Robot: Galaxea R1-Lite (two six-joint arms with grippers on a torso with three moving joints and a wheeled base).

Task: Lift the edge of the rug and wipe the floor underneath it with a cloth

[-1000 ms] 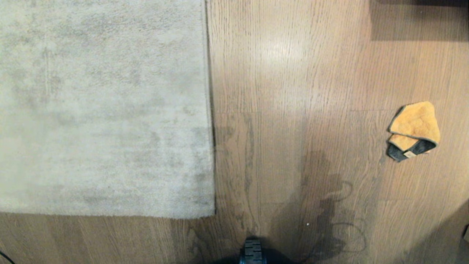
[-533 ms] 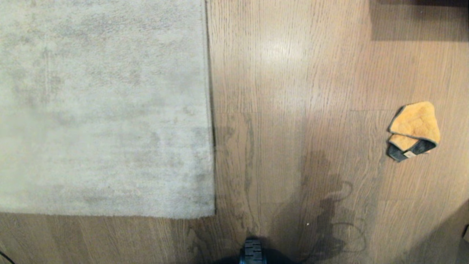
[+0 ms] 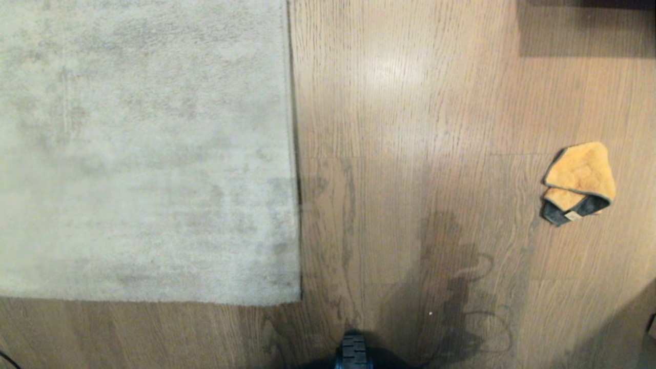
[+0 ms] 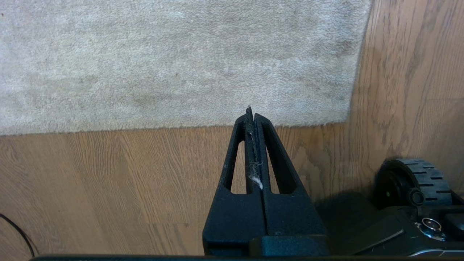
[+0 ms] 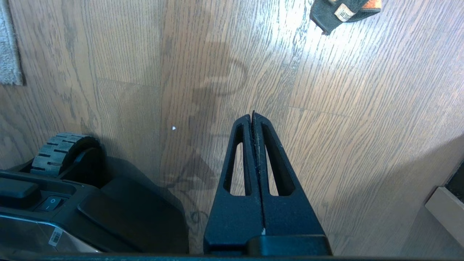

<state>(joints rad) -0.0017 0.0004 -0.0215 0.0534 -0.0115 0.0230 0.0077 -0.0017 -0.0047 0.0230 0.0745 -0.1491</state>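
Observation:
A pale grey-beige rug (image 3: 143,148) lies flat on the left of the wood-grain floor (image 3: 400,128). Its rug edge (image 3: 291,154) runs straight down to a corner (image 3: 297,300) near me. The orange cloth (image 3: 581,182) with a dark grey border lies crumpled on the floor at the right. Neither arm shows in the head view. My left gripper (image 4: 252,110) is shut and empty, above the floor just short of the rug's near border (image 4: 181,125). My right gripper (image 5: 252,115) is shut and empty over bare floor, well short of the cloth (image 5: 340,11).
My base's front wheel (image 3: 353,351) pokes in at the bottom centre and shows beside each gripper, wheel (image 4: 417,177), wheel (image 5: 59,152). A dark shadowed object (image 3: 584,28) sits at the far right corner. A thin black cable (image 4: 18,232) lies at my left.

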